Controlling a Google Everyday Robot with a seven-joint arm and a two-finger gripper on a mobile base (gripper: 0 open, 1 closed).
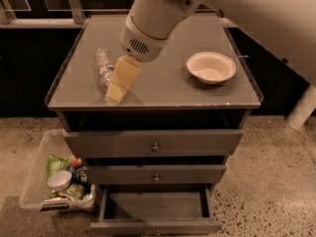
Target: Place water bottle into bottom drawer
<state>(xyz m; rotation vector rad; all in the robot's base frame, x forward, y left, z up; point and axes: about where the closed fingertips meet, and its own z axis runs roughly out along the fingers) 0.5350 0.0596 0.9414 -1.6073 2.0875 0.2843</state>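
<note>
The water bottle [102, 64], clear and crinkled, lies on its side on the left part of the cabinet top [168, 90]. My gripper [119, 84] hangs from the white arm just right of the bottle and over its near end, hiding part of it. The bottom drawer [155, 205] is pulled out below and shows a bare grey tray with its knob at the front edge.
A white bowl [211, 67] sits on the right of the cabinet top. The top drawer [155, 143] and middle drawer [156, 174] are shut. A clear bin [58, 177] with trash stands on the floor at the left of the cabinet.
</note>
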